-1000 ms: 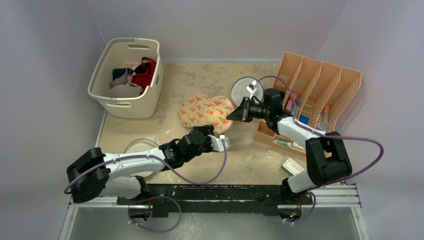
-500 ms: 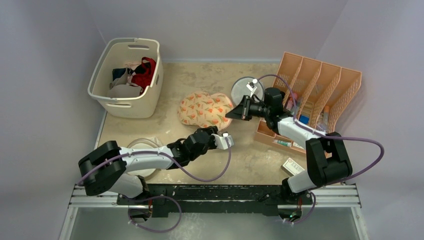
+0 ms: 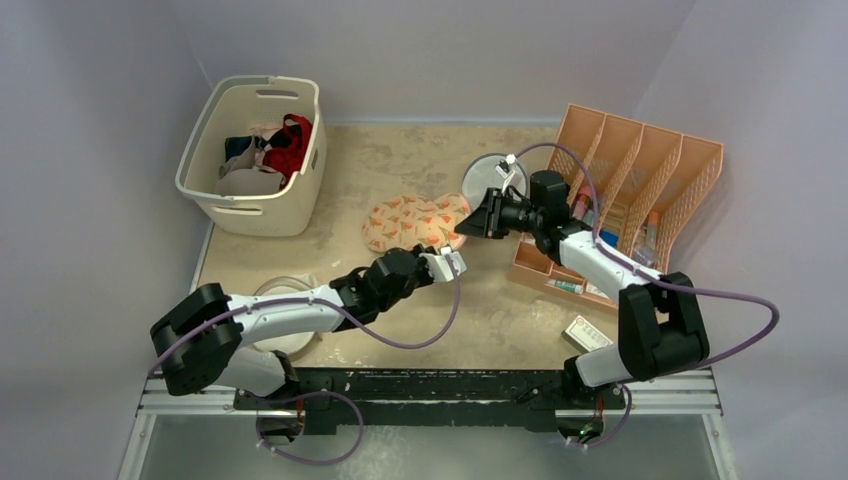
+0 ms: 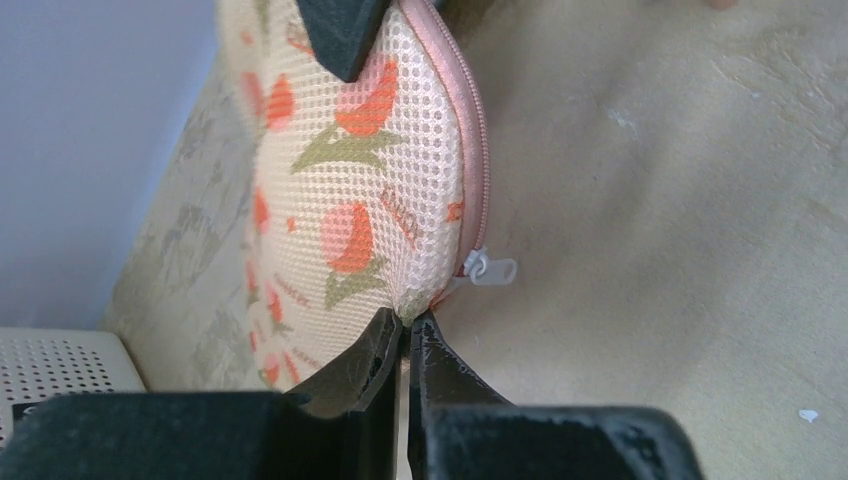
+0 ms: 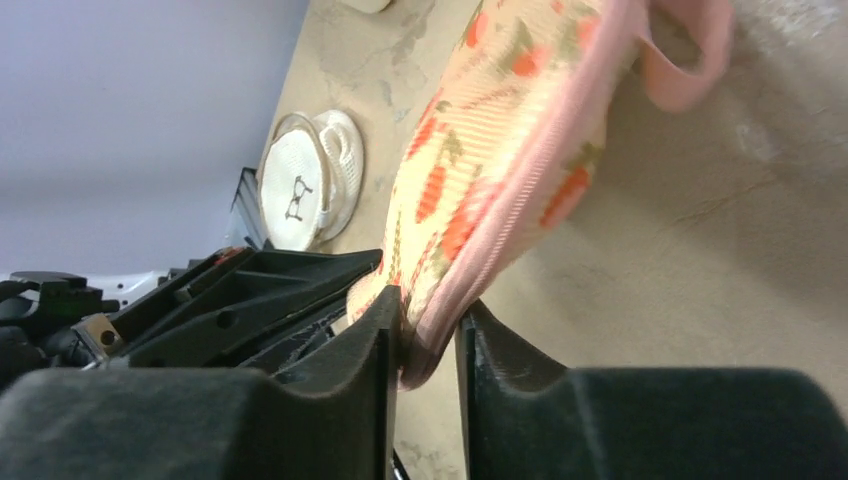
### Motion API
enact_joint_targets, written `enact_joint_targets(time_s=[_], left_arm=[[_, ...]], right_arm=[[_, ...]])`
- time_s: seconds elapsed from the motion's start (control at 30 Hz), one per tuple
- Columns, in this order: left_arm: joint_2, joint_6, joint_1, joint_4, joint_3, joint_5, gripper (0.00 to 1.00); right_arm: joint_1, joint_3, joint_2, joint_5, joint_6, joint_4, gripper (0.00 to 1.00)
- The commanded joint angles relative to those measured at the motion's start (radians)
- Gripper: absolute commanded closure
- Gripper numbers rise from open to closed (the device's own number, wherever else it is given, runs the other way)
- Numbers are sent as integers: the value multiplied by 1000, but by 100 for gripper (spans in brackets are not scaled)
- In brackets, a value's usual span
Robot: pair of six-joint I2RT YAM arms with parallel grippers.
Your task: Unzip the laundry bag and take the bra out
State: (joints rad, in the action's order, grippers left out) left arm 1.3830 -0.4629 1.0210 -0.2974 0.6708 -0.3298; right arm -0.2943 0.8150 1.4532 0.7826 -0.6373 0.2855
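The laundry bag, cream with orange-red flowers and pink zip edging, stands tipped up between my two grippers. My left gripper is shut, pinching the bag's near edge. The white zip pull hangs just right of that pinch. My right gripper is at the bag's right end. Its jaws stand a little apart, with the pink edging lying between them. The zip looks closed along the edge in the left wrist view. The bra is hidden.
A white basket with red, dark and white garments stands at the back left. An orange file rack is at the right, a small box in front of it. A round white mesh bag lies under my left arm.
My left gripper moved up to the bag's near edge and shut on it. My right gripper's jaws have parted. The bag has tipped up and looks narrower from above.
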Motion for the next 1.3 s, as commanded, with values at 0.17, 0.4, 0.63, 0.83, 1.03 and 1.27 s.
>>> enact_joint_targets(time_s=[0.17, 0.4, 0.63, 0.83, 1.03, 1.27], left_arm=[[-83, 193, -110, -16, 103, 100, 100], [-68, 312, -171, 37, 179, 120, 100], [-80, 402, -193, 70, 216, 46, 100], [-86, 444, -193, 108, 235, -24, 100], [-64, 476, -193, 144, 258, -37, 100], [-48, 494, -193, 141, 263, -14, 100]], right_arm=[[-3, 143, -150, -218, 273, -202, 49], [-5, 89, -305, -315, 360, -78, 21], [-153, 124, -252, -423, 389, -73, 21], [-242, 83, -186, -392, 269, -9, 32], [-316, -1, -172, -461, 165, 111, 35], [-319, -6, -118, -481, 37, 229, 67]])
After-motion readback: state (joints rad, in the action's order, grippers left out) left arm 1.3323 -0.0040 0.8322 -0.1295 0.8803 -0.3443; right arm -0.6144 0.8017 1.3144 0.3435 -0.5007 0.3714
